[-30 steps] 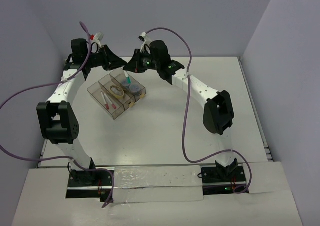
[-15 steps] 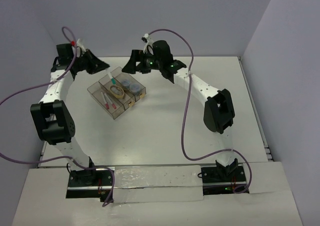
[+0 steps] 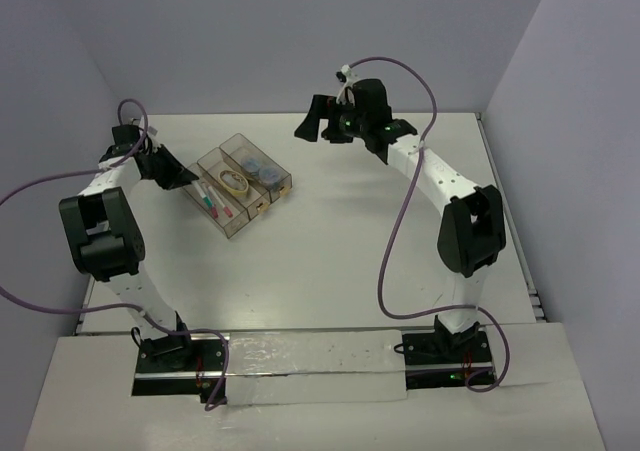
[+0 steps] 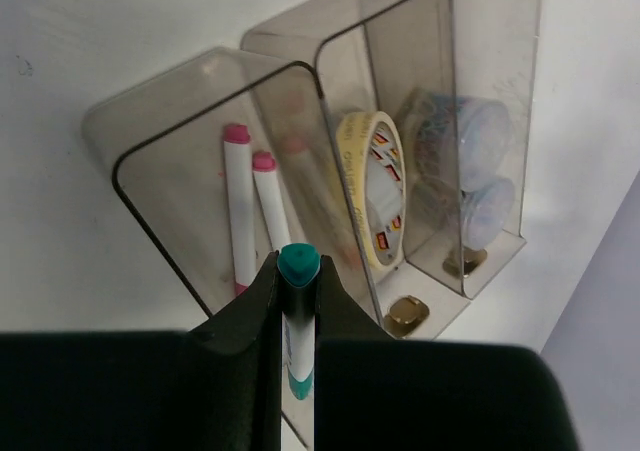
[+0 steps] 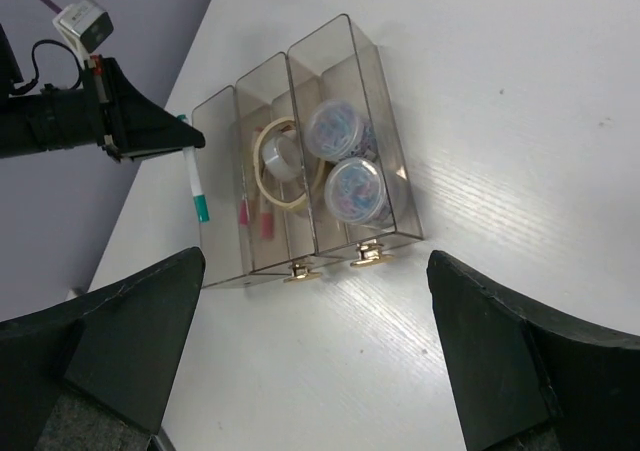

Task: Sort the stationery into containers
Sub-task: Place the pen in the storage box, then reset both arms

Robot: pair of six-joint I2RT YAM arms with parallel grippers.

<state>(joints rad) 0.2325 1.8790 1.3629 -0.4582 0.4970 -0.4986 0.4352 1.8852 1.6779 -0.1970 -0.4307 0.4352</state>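
Note:
The containers (image 3: 243, 183) are three clear bins joined side by side, left of centre. My left gripper (image 3: 186, 178) hangs at their left side, shut on a white pen with green ends (image 4: 298, 267); this pen (image 5: 196, 183) points down by the left bin's outer wall. Two red-tipped pens (image 4: 240, 206) lie in the left bin. A tan tape-like loop (image 4: 375, 196) stands in the middle bin. Two bluish round pieces (image 5: 345, 161) sit in the right bin. My right gripper (image 3: 312, 121) is open and holds nothing, high and right of the bins.
Small tan tabs (image 5: 332, 264) stick out at the bins' near end. The left wall (image 3: 60, 91) runs close behind my left arm. The back wall (image 3: 320, 41) stands behind both grippers.
The right gripper has opened and drawn back to the right, away from the bins. The left gripper has swung left and nearer, to the bins' left side, shut on the green-tipped pen.

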